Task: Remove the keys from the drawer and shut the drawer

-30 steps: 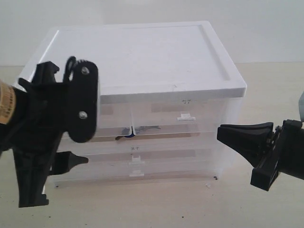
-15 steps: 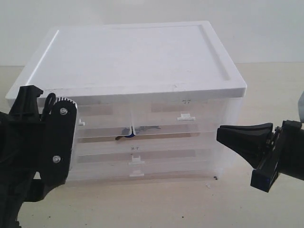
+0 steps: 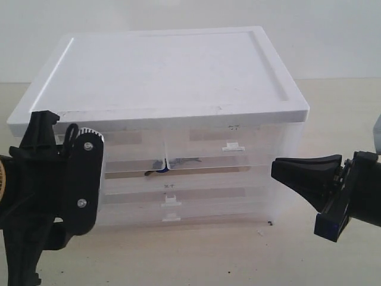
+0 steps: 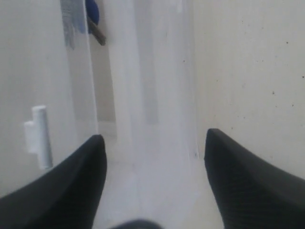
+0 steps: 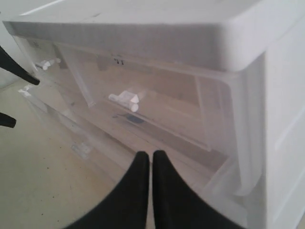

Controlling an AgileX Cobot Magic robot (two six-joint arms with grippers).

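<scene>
Keys (image 3: 186,159) lie inside the drawer unit (image 3: 172,71). They show through its clear front as a small dark and silvery smudge at the foot of the upright divider between the two upper drawers; I cannot tell which of the two holds them. Their blue tag (image 4: 91,10) shows better in the left wrist view, behind clear plastic, with a blurred grey patch beside it. In the exterior view the keys sit near the middle of the unit's front. From them, the upper right handle (image 3: 233,146) is at 2 o'clock, and the middle handle (image 3: 171,201) and bottom handle (image 3: 171,217) are stacked at 6 o'clock. The unit has a white top and stands on the pale surface (image 3: 238,256). My left tool (image 4: 153,136) is at 8 o'clock from the keys, in front of the unit's left front corner and hiding that end of the front. Its jaws stand wide apart and grip nothing; in its wrist view, clear drawer plastic lies beyond the gap. I cannot tell whether either finger touches the unit. My right tool (image 5: 151,153) is at 3 o'clock from the keys, just off the unit's right front corner, pointing toward 9 o'clock. Its two fingers are pressed together along their length with nothing between them. Both tools are well apart from the keys.
</scene>
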